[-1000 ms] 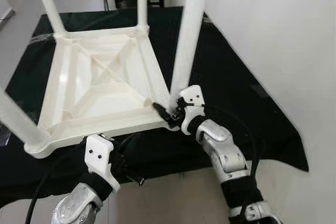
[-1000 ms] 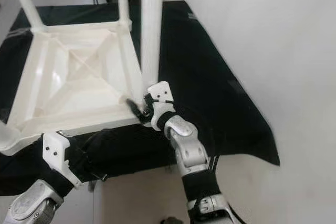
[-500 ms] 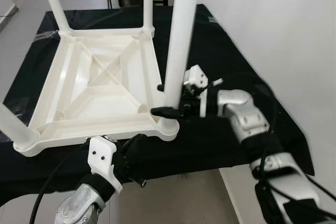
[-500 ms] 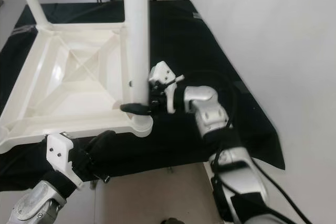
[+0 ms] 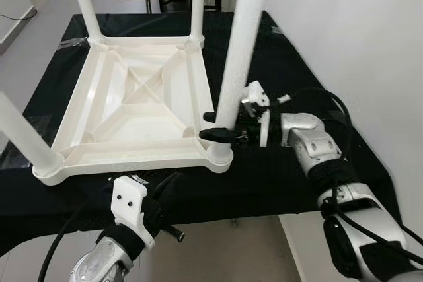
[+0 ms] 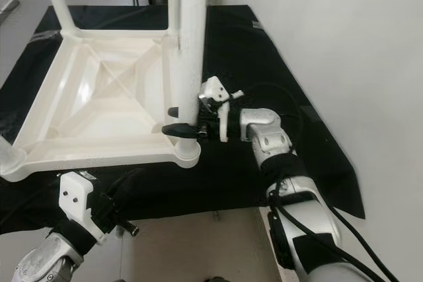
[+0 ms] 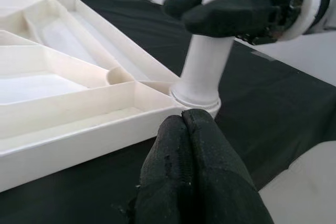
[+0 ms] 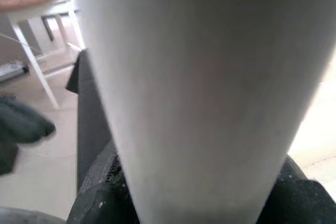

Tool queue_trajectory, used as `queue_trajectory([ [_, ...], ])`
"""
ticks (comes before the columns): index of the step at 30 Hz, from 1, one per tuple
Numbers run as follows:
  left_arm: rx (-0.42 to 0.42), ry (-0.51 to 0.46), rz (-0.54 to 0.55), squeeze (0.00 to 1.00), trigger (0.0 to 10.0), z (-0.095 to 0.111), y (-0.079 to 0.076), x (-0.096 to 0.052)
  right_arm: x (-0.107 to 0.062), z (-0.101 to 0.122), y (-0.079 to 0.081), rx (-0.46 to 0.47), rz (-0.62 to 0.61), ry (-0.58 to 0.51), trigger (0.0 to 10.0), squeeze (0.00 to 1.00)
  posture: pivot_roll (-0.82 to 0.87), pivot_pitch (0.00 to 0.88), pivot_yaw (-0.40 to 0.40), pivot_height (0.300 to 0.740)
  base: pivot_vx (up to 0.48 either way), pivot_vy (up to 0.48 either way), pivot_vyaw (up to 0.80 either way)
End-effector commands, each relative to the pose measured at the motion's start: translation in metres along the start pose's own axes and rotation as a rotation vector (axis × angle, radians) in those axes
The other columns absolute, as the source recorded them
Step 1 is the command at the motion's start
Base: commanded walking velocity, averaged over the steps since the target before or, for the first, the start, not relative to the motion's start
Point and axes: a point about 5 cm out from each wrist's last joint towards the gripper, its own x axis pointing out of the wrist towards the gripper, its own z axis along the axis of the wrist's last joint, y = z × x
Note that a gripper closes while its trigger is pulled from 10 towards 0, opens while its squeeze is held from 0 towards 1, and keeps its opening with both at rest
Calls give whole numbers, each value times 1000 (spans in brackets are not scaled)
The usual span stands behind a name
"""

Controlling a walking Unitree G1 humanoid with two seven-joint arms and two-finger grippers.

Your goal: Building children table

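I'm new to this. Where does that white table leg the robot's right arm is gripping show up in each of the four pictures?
Left eye view: the leg rises right of centre.
Right eye view: leg stands near the middle.
Left wrist view: its base, upper middle.
Right wrist view: leg very close, across most of the picture.
Shared landmark: the right gripper around the leg near its socket.

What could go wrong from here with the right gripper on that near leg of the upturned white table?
1. The right gripper clamps the tall white plastic leg low near its socket; a sideways pull could cock the leg.
2. The upturned white plastic tabletop lies on loose black cloth, so it may slide.
3. The left gripper, fingers together, sits by the tabletop's near rim without gripping it, so it can hardly steady it.
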Motion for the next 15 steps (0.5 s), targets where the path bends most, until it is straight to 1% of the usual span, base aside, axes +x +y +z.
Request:
queue_trajectory([
  [1,-6,1,3,0,10000,1,-1,-2,-6,-12,1,22,-46,47,0,0,91,140,-78,740,0,0,0],
  [2,-6,1,3,0,10000,1,-1,-2,-6,-12,1,22,-46,47,0,0,91,140,-78,740,0,0,0],
  [3,-6,0,3,0,10000,2,-1,-3,-5,-16,8,8,-144,63,0,0,84,158,-77,740,0,0,0],
  [4,-5,0,3,0,10000,3,1,-5,6,-23,18,41,-402,54,0,0,72,170,-68,740,0,0,0],
  [6,-5,0,3,0,10000,3,1,-5,6,-23,18,41,-402,54,0,0,72,170,-68,740,0,0,0],
  [7,-5,0,3,0,10000,5,3,-6,10,-38,42,122,-764,57,0,0,54,184,-55,740,0,0,0],
  [8,-4,2,2,0,10000,5,5,-6,11,-38,58,109,-887,63,0,0,57,179,-39,740,0,0,0],
  [9,-6,3,3,0,10000,4,6,-6,11,-40,60,134,-945,59,0,0,51,164,-42,740,0,0,0],
  [10,-7,3,2,0,10000,4,6,-5,15,-41,58,135,-911,66,0,0,67,162,-55,740,0,0,0],
  [11,-7,3,2,0,10000,4,6,-5,15,-41,58,135,-911,66,0,0,67,162,-55,740,0,0,0],
  [12,-7,3,1,0,10000,4,6,-4,21,-41,56,117,-852,69,0,0,84,165,-69,740,0,0,0],
  [13,-5,0,5,0,10000,4,6,-3,29,-41,58,103,-815,74,0,0,76,162,-70,740,0,0,0],
  [14,-5,0,5,0,10000,4,6,-3,29,-41,58,103,-815,74,0,0,76,162,-70,740,0,0,0],
  [15,-2,-2,10,0,10000,4,6,-3,36,-40,62,83,-778,78,0,0,76,161,-69,740,0,0,0],
])
